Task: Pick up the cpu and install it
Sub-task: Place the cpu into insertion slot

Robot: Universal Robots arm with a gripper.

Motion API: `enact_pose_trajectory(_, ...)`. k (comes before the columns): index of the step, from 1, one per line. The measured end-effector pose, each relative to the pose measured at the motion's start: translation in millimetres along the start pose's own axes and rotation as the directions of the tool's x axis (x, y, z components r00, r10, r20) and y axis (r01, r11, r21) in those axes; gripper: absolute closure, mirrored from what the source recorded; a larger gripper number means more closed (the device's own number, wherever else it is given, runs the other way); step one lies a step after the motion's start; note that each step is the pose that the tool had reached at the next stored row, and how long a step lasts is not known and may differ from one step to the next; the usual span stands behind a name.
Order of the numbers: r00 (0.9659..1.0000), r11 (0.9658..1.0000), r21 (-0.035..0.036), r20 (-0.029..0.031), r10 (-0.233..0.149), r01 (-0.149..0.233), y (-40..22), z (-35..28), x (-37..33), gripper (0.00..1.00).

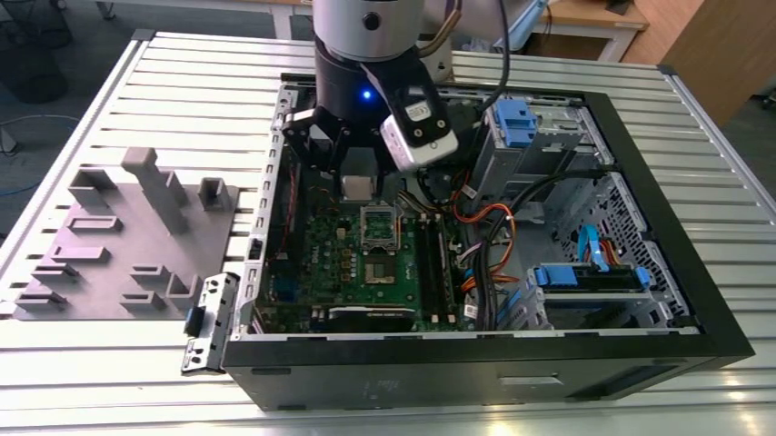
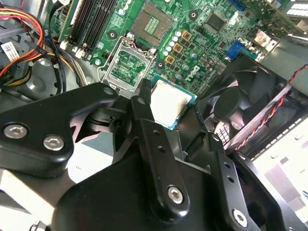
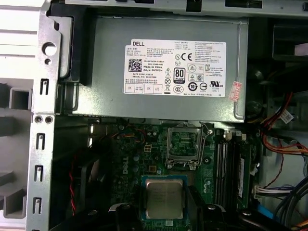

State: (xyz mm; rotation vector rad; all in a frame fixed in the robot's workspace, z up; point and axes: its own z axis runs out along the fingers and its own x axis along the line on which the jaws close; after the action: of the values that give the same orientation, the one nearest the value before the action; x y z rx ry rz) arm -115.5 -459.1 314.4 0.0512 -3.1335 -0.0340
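Observation:
The cpu (image 1: 356, 188) is a small square chip with a silver top, and my gripper (image 1: 355, 178) is shut on it over the green motherboard inside the open computer case. In both wrist views the cpu (image 2: 167, 103) (image 3: 164, 198) sits between black fingers (image 2: 140, 107) that press on its two opposite edges. The open socket (image 3: 183, 146) with its silver frame lies a short way off on the board, below the chip's level. It is also visible in the second wrist view as the socket (image 2: 127, 62) and in the exterior view as the socket (image 1: 380, 222).
A grey power supply box (image 3: 163, 67) stands just beyond the socket. Memory slots (image 3: 226, 159) and orange and red cables (image 1: 485, 222) run beside it. A black fan (image 2: 245, 103) sits by the case wall. A grey plastic tray (image 1: 122, 245) lies outside the case on the exterior view's left.

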Motion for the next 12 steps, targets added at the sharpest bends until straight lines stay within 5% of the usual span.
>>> enact_pose_trajectory(12, 1.0000, 1.0000, -0.0001, 0.0001, 0.000, 0.000, -1.5, 13.0, -0.4, 0.53)
